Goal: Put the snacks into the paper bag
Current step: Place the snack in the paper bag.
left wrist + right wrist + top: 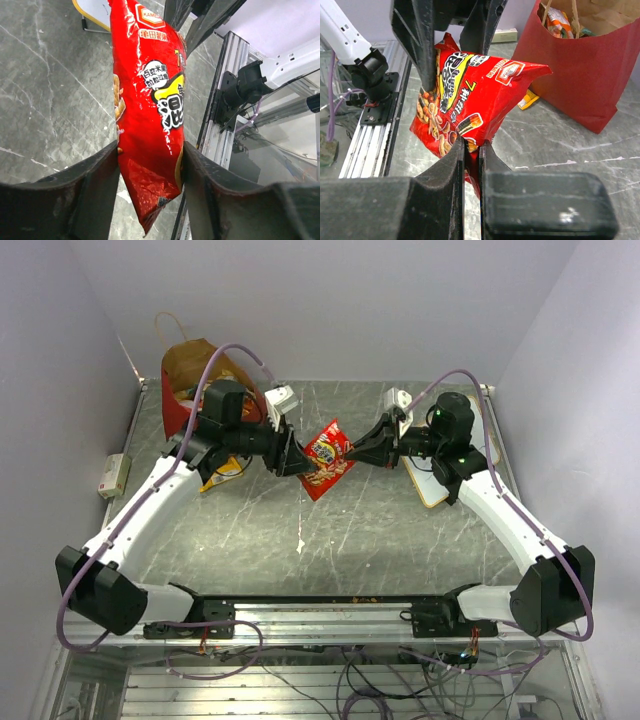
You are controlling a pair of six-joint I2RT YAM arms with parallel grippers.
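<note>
A red snack packet (328,462) hangs above the middle of the table between both grippers. My right gripper (352,451) is shut on its right edge, seen close up in the right wrist view (471,150). My left gripper (303,462) has a finger on each side of the packet (150,90), and both touch it (150,165). The red paper bag (185,390) stands open at the back left, with packets inside it (557,22). A small orange-yellow packet (225,472) lies on the table by the bag's foot, under my left arm.
A white board with an orange edge (438,485) lies at the right under my right arm. A white box (113,474) sits on the left wall rail. The aluminium rail (330,615) runs along the near edge.
</note>
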